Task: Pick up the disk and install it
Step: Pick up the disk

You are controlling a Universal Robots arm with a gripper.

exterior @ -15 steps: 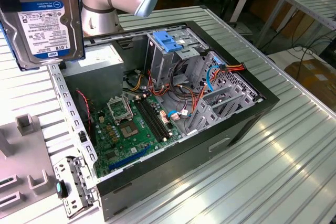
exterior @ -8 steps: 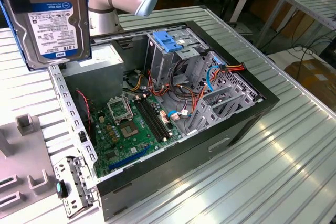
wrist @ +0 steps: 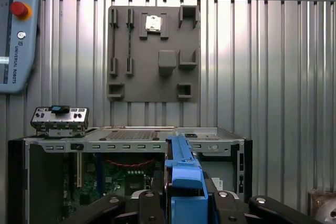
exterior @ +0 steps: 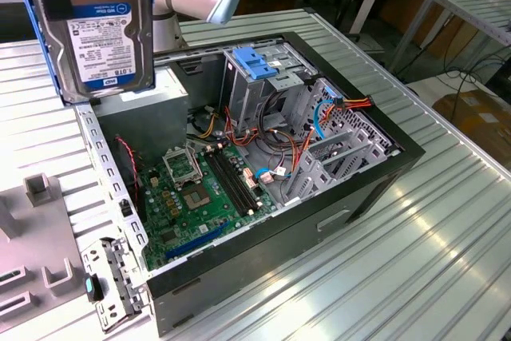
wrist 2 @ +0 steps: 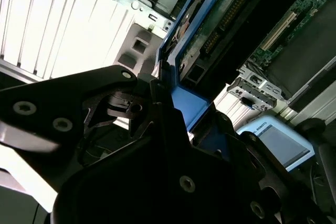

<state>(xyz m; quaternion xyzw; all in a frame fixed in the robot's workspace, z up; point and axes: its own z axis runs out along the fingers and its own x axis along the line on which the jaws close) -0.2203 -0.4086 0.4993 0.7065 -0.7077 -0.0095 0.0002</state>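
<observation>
One disk (exterior: 100, 33): flat silver-black metal rectangle, blue plastic side rails. One open black metal computer case (exterior: 239, 269). One green motherboard (exterior: 184, 207). One bare blue plastic bracket (exterior: 254, 61). One grey slotted fixture plate (wrist: 152, 80). One ribbed metal table (exterior: 415, 261).

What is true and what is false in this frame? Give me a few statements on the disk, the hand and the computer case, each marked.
1. The hand holds the disk. True.
2. A blue bracket sits on top of the drive cage. True.
3. The disk sits in that cage. False: it is held in the air, outside the computer case.
4. The case is closed. False: it is open, with the motherboard showing.
</observation>
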